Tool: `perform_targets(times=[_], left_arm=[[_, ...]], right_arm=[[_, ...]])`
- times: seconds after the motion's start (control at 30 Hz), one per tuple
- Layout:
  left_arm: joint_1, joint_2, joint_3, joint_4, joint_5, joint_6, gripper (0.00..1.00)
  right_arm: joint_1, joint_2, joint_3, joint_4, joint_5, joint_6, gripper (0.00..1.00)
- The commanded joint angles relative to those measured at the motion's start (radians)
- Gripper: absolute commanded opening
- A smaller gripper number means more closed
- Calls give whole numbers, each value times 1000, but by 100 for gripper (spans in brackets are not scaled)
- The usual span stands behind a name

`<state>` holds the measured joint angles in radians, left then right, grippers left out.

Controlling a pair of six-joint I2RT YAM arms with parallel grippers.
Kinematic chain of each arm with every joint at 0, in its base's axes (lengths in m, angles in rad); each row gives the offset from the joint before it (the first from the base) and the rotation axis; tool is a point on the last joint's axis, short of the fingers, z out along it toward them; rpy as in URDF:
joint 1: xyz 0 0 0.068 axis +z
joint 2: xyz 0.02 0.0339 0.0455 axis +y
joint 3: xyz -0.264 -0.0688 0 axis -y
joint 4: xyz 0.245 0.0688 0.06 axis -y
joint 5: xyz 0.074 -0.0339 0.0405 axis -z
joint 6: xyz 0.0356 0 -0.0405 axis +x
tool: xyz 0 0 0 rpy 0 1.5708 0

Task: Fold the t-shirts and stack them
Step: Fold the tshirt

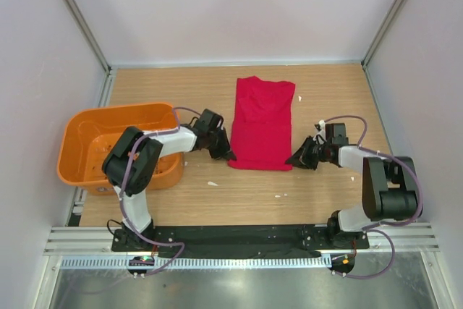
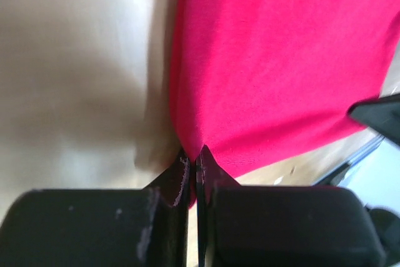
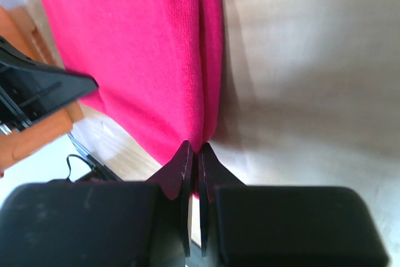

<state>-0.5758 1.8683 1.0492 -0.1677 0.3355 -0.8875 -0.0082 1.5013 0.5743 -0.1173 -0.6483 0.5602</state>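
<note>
The table [image 1: 181,193] carried everything. On it the shirt [image 1: 262,124] lay flat as a long narrow strip. Its long axis ran straight out ahead of both grippers, hem end near them, collar end far. The basket [image 1: 72,135] sat well off on the L gripper's outer side, apart from the cloth.

The L gripper [image 1: 224,153] was at the near-L hem corner and the R gripper [image 1: 295,158] at the near-R, w/ the hem spanning between them. Per the wrist views, each had its jaws pressed together, pinching its own corner, w/ red cloth running fwd from the tips.

Neither arm was nearer; both were matched at the hem. My read: the next move drags the whole flat shirt back along that axis toward me, both arms together.
</note>
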Motion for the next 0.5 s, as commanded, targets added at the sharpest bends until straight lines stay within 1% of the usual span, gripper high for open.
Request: perform_targets(times=[0.0, 0.03, 0.1, 0.13, 0.2, 0.23, 0.27, 0.3, 0.37, 0.4, 0.43, 0.47], left_arm=[[-35, -118, -70, -55, -7, -8, 0], [-45, -136, -83, -58, -3, -10, 0], [-78, -188, -109, -78, -4, -22, 0], [-88, -207, -118, -85, -6, -30, 0], [-124, -264, -138, -105, -7, -56, 0], [-134, -287, -144, -116, -12, -65, 0], [-157, -308, -155, -127, -19, -73, 0], [-168, -352, -161, -151, -32, -88, 0], [-194, -394, -184, -167, -41, -109, 0], [-200, -438, -195, -180, -49, -131, 0], [-205, -455, -202, -188, -56, -139, 0], [-214, -477, -213, -199, -59, -145, 0]], right_arm=[[8, -104, -43, -73, 32, 30, 1], [17, -165, -63, -106, 35, 36, 1], [59, -237, -83, -142, 55, 59, 1], [74, -304, -105, -180, 59, 70, 1], [88, -383, -125, -228, 62, 93, 1], [97, -416, -140, -287, 67, 96, 1], [99, -494, -146, -320, 70, 98, 1], [100, -530, -149, -352, 72, 98, 1], [105, -634, -159, -435, 64, 109, 1], [103, -670, -157, -467, 64, 110, 1], [103, -699, -154, -531, 65, 113, 1], [103, -725, -154, -560, 62, 118, 1]])
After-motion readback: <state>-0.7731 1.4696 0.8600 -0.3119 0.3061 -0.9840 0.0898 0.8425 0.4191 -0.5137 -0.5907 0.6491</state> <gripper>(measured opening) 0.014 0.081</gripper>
